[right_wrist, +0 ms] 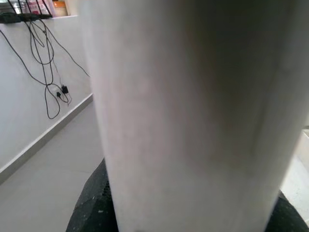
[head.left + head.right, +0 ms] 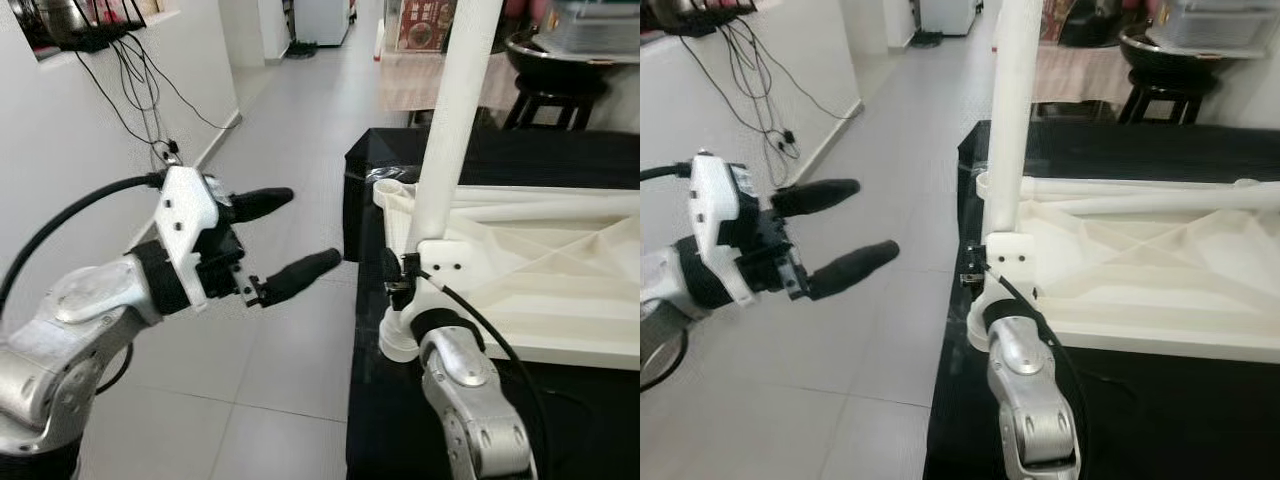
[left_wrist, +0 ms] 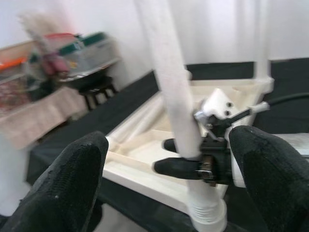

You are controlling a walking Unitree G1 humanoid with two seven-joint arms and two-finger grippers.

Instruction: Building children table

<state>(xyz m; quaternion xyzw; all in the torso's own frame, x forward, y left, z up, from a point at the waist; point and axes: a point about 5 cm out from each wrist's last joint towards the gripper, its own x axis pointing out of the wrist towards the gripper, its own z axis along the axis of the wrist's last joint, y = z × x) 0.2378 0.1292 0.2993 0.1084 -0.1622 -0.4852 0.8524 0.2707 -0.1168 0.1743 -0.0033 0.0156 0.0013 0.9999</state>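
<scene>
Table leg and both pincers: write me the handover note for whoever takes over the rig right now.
Right pincer: shut on the upright white table leg, low down, just above its threaded end.
Left pincer: open, holding nothing, in the air over the floor beside the black bench, fingers pointing toward the leg.
Tabletop: white, lying underside up on the black bench, ribs showing.
Done: the leg stands in the near corner socket of the tabletop.
Unclear: whether that leg is fully screwed in.
Left: seat and tighten this leg, fit any legs still missing, then turn the table upright.
</scene>
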